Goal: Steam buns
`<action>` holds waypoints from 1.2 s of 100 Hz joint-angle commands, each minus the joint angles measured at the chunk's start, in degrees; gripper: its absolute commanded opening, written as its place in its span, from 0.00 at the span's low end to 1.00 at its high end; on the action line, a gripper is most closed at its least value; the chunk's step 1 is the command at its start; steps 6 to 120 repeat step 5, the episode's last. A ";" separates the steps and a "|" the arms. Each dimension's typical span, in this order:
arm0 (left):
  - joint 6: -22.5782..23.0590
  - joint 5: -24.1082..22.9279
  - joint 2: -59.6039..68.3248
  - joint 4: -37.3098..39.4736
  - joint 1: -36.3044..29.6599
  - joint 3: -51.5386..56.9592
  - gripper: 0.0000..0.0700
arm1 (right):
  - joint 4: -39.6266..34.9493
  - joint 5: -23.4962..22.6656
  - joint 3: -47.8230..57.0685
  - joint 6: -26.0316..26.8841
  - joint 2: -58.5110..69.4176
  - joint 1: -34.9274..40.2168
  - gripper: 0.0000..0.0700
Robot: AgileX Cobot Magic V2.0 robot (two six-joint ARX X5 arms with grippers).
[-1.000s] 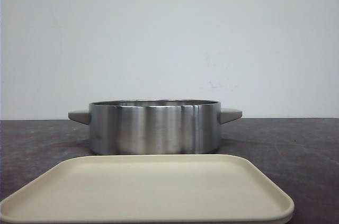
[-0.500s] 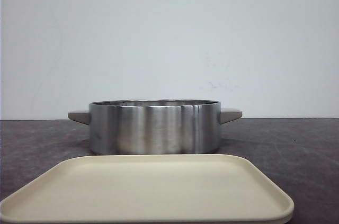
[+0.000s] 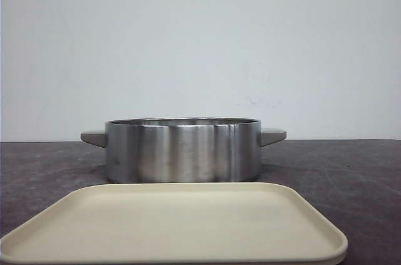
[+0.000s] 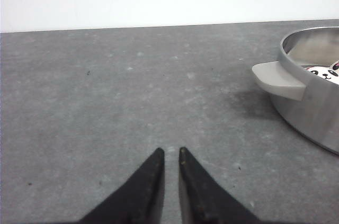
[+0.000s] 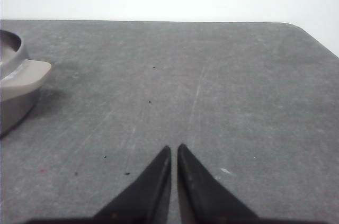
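Both grippers, left (image 4: 171,152) and right (image 5: 174,148), jaws nearly closed and empty; risk: nudging the steel pot (image 3: 183,150) and jostling the buns (image 4: 324,71) inside.

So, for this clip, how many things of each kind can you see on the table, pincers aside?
Steel pot: 1
Beige tray: 1
Panda-face buns: at least 1 visible inside the pot; the rest of its inside is hidden
Total: 3 things visible

Buns (image 4: 324,71): only slivers visible in left wrist view, white with black panda-face marks, sitting inside the steel pot (image 4: 312,113) behind its rim. Count can't be told.
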 commanded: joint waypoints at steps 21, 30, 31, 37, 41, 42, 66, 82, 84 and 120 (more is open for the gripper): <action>-0.28 -0.11 -0.11 -0.31 0.13 -1.07 0.00 | 0.77 -0.04 -0.15 -0.59 -0.09 -0.07 0.02; -0.28 -0.11 -0.11 -0.31 0.13 -1.07 0.00 | 0.77 -0.04 -0.15 -0.59 -0.09 -0.07 0.02; -0.28 -0.11 -0.11 -0.31 0.13 -1.07 0.00 | 0.77 -0.04 -0.15 -0.59 -0.09 -0.07 0.02; -0.28 -0.11 -0.11 -0.31 0.13 -1.07 0.00 | 0.77 -0.04 -0.15 -0.59 -0.09 -0.07 0.02; -0.28 -0.11 -0.11 -0.31 0.13 -1.07 0.00 | 0.77 -0.04 -0.15 -0.59 -0.09 -0.07 0.02; -0.28 -0.11 -0.11 -0.31 0.13 -1.07 0.00 | 0.77 -0.04 -0.15 -0.59 -0.09 -0.07 0.02; -0.28 -0.11 -0.11 -0.31 0.13 -1.07 0.00 | 0.77 -0.04 -0.15 -0.59 -0.09 -0.07 0.02; -0.28 -0.11 -0.11 -0.31 0.13 -1.07 0.00 | 0.77 -0.04 -0.15 -0.59 -0.09 -0.07 0.02; -0.28 -0.11 -0.11 -0.31 0.13 -1.07 0.00 | 0.77 -0.04 -0.15 -0.59 -0.09 -0.07 0.02; -0.28 -0.11 -0.11 -0.31 0.13 -1.07 0.00 | 0.77 -0.04 -0.15 -0.59 -0.09 -0.07 0.02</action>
